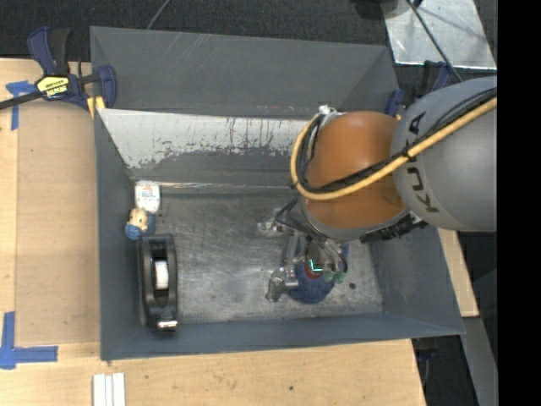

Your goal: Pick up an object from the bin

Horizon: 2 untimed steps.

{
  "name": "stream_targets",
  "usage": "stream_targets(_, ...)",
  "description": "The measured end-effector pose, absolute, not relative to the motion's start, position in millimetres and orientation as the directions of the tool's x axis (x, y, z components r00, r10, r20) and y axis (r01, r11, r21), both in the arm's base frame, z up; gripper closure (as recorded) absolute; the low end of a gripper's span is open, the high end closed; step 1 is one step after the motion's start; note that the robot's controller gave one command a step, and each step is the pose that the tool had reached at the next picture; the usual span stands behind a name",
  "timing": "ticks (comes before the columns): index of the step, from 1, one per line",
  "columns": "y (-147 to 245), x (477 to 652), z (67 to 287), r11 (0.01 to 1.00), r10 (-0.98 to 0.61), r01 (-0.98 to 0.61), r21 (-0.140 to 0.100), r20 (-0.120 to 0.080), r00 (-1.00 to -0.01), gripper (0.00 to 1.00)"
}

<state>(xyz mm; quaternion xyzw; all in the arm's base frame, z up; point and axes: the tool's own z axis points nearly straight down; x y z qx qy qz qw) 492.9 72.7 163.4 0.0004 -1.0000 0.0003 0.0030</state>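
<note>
My gripper (pixel 294 271) is low over the right part of the bin floor, beneath the orange wrist cover. A dark blue rounded thing (pixel 311 293) lies right under it, touching or nearly touching its lower end, and is partly hidden by it. A small green bit shows at the gripper just above the blue thing. Whether the blue thing is held cannot be made out.
A black tape dispenser (pixel 159 282) with a white roll lies along the bin's left wall near the front. Behind it, by the left wall, are a small white thing and, in front of it, a small doll-like figure in blue with a yellowish head. Bare floor lies between these and the gripper.
</note>
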Motion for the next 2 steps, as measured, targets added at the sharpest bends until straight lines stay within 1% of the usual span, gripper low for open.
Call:
stream_targets(1,51.7,495.2,268.9,0.989,-0.148,-0.148,-0.001,-0.01,-0.989,0.0)
stream_targets(2,67.3,512.7,399.0,0.845,-0.534,-0.534,-0.004,-0.009,-0.845,0.0)
